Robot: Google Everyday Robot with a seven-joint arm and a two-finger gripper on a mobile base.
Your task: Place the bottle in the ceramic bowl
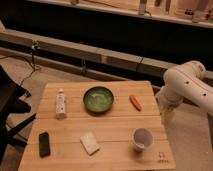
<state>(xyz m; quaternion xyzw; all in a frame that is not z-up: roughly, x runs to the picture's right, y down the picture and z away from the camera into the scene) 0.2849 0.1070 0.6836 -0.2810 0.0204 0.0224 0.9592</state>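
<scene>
A slim white bottle [60,103] lies on the left part of the wooden table [120,125], its narrow cap end pointing away from me. To its right, about mid-table at the back, sits the green glazed ceramic bowl [98,99], with nothing in it. My white arm [186,84] reaches in from the right, and the gripper [167,115] hangs off the table's right edge, far from both bottle and bowl. It holds nothing that I can see.
An orange carrot-like piece [135,102] lies right of the bowl. A white cup [142,139] stands at the front right, a white sponge-like block [89,143] at front centre, a black flat object [44,144] at front left. A dark chair [10,107] stands left of the table.
</scene>
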